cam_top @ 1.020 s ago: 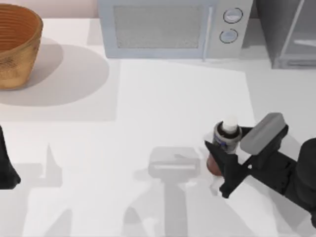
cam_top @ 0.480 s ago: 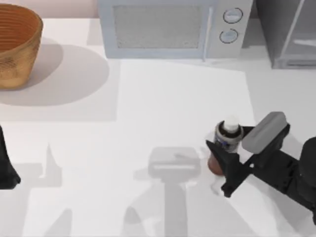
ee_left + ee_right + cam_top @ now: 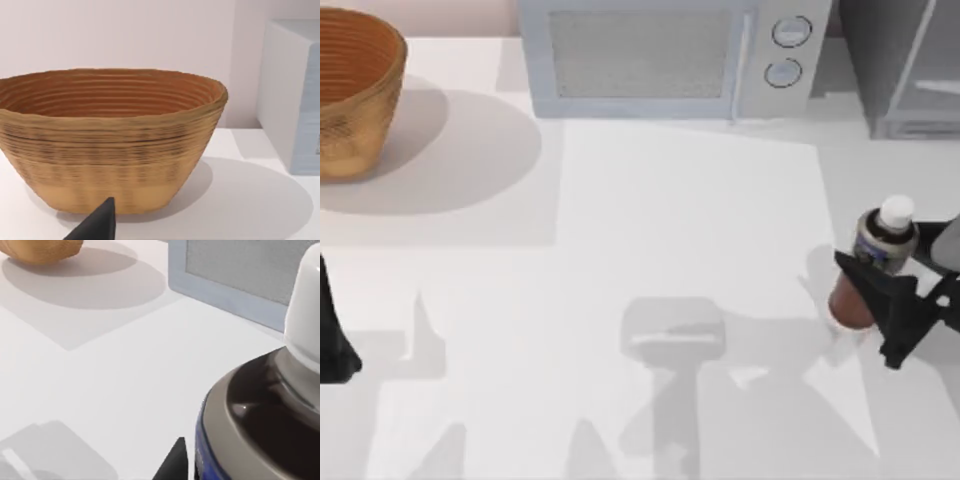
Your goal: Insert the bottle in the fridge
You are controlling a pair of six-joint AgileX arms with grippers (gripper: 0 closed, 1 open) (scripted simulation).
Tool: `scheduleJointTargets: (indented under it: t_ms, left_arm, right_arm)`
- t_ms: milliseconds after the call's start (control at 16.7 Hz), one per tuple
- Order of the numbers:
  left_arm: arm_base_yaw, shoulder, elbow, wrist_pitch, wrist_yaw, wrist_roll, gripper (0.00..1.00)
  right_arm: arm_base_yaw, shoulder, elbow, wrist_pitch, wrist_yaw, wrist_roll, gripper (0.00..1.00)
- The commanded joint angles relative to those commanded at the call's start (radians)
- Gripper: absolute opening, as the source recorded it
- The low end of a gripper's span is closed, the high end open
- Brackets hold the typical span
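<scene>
The reddish-brown bottle (image 3: 872, 268) with a white cap and grey-blue band stands upright near the table's right edge, held off the surface. My right gripper (image 3: 902, 278) is shut on the bottle, with one dark finger (image 3: 882, 298) across its front side. In the right wrist view the bottle (image 3: 260, 420) is very close, its white cap (image 3: 306, 315) above the dark shoulder. The fridge (image 3: 905, 70), a dark-grey box with a pale framed door, stands at the back right, beyond the bottle. My left arm (image 3: 332, 340) is parked at the table's left edge.
A pale microwave (image 3: 670, 55) with two round knobs stands at the back centre, left of the fridge. A woven basket (image 3: 355, 90) sits at the back left, and the same basket (image 3: 110, 140) is close in the left wrist view.
My right gripper has carried the bottle to the right and slightly toward the back, away from the table's middle. The left arm has not moved.
</scene>
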Motion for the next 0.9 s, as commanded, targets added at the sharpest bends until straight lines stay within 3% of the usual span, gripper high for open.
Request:
scheduleJointTargets:
  t_ms: [180, 480, 900]
  left_arm:
    - [0.000, 0.000, 0.000, 0.000, 0.000, 0.000, 1.00]
    - [0.000, 0.000, 0.000, 0.000, 0.000, 0.000, 1.00]
    - [0.000, 0.000, 0.000, 0.000, 0.000, 0.000, 1.00]
  right_arm:
    - [-0.088, -0.088, -0.012, -0.088, -0.088, -0.028, 0.01]
    - [-0.091, -0.093, -0.010, -0.095, -0.093, -0.028, 0.01]
    - [-0.094, -0.383, -0.042, -0.270, 0.034, -0.003, 0.01]
